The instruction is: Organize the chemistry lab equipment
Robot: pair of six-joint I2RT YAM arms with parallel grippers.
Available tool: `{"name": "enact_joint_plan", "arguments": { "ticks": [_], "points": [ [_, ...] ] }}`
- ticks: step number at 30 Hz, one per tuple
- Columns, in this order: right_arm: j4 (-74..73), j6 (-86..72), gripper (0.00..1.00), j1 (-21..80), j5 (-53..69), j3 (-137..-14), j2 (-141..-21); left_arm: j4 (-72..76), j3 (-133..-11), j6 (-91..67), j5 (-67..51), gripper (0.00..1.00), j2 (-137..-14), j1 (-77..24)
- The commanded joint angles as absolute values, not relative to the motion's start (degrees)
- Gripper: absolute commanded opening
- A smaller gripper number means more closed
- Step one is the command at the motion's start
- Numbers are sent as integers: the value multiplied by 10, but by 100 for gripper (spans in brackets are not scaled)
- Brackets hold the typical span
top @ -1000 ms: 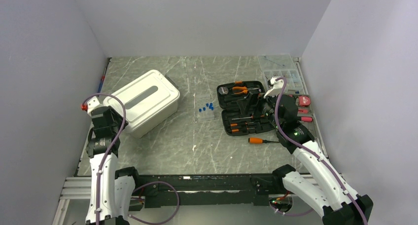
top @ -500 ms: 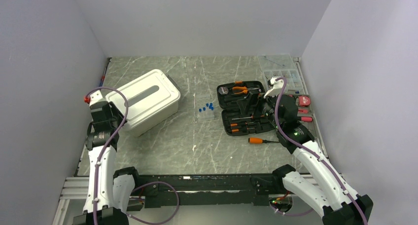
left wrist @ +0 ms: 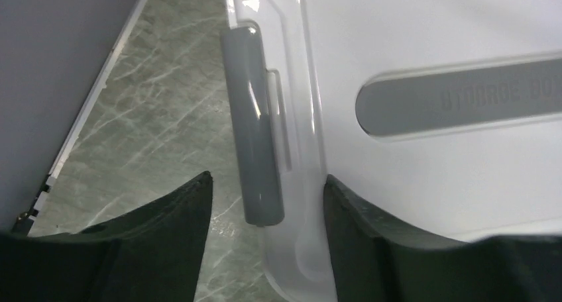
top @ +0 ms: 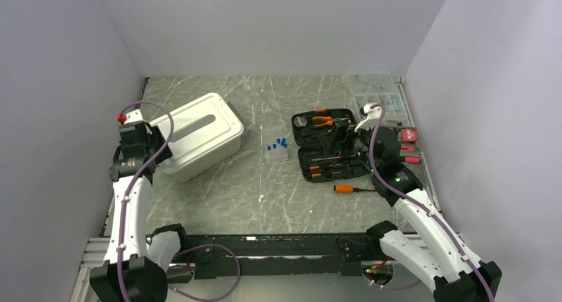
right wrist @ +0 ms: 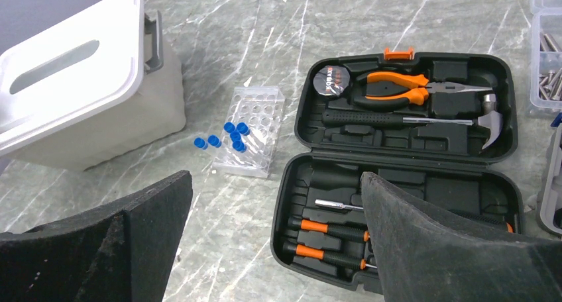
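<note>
Several tiny blue caps (top: 278,144) (right wrist: 230,136) lie on and beside a flat clear perforated rack (top: 278,152) (right wrist: 255,120) at mid table. My left gripper (top: 156,148) (left wrist: 265,199) is far from them, at the left end of a white lidded storage box (top: 199,133) (left wrist: 431,150). Its jaws are open and straddle the box's grey latch (left wrist: 255,130) and rim without pressing on them. My right gripper (top: 335,141) (right wrist: 275,183) hovers wide open over the black tool case (top: 328,146), to the right of the rack, holding nothing.
The open black case (right wrist: 404,163) holds orange-handled pliers, a hammer and screwdrivers. A loose orange screwdriver (top: 348,189) lies in front of it. A clear compartmented parts box (top: 378,93) (right wrist: 547,50) stands at the back right, with red items (top: 409,135) beside the right wall.
My left arm has moved away from me along the box's left end, the box has shifted slightly to the right, and the left jaws have opened wider. The right arm is unchanged.
</note>
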State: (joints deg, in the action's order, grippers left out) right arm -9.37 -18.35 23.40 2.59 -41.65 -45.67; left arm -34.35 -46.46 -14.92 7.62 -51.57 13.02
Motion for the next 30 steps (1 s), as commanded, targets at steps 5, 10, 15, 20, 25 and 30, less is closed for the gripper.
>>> {"name": "enact_joint_plan", "arguments": {
  "ticks": [5, 10, 15, 20, 25, 30],
  "points": [
    [-65, -176, 100, 232, 23, -418, -448, -393, -588, -117, 148, 89, -543, 117],
    [-55, -183, 100, 233, 46, -429, -471, -380, -648, -93, 189, 99, -564, 75],
    [-15, -219, 100, 233, 118, -462, -535, -360, -666, -89, 161, 99, -612, 55],
    [68, -274, 100, 242, 207, -517, -658, -295, -626, -102, 96, 99, -625, 115],
    [85, -278, 100, 274, 234, -625, -805, -243, -577, -107, 73, 99, -616, 155],
    [97, -292, 100, 288, 293, -758, -969, -202, -527, -137, 8, 100, -623, 209]
  ]
}}
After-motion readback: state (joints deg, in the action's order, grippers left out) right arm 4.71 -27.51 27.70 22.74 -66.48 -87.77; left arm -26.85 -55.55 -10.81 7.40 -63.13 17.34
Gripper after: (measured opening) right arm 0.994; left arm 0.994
